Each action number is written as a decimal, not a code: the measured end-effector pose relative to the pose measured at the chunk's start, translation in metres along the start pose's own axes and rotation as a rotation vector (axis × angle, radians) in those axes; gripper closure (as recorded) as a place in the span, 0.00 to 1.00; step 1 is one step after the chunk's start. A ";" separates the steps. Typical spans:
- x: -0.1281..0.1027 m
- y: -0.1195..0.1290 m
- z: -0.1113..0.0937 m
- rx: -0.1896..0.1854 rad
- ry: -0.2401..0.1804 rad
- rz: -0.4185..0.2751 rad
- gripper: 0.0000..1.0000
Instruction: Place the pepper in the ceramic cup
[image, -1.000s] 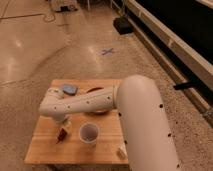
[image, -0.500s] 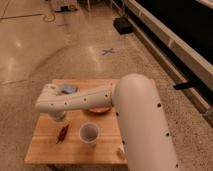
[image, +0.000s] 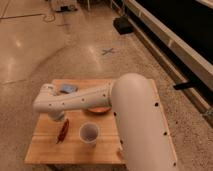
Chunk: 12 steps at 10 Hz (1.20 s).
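Observation:
The pepper (image: 62, 131), slender and dark red, lies on the wooden table (image: 50, 150) left of the cup. The ceramic cup (image: 89, 134) is white with a greyish inside and stands upright near the table's front middle. My gripper (image: 58, 120) hangs under the white wrist (image: 47, 105) at the table's left side. It is just above the pepper's upper end and mostly hidden by the wrist. The white arm (image: 135, 115) reaches across the table from the right.
An orange bowl (image: 100, 110) sits behind the cup, partly hidden under my forearm. A blue flat object (image: 67, 88) lies at the table's back left. The table edges are close on all sides, with polished floor (image: 30, 45) around them.
The wrist and gripper have lifted a little up and to the left off the pepper, which now shows at full length on the table. The cup has not moved.

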 end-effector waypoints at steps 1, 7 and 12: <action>0.002 0.001 -0.012 0.005 0.002 0.007 0.94; -0.009 0.001 -0.017 -0.052 -0.064 -0.031 0.51; -0.019 0.017 0.025 -0.119 -0.143 -0.066 0.20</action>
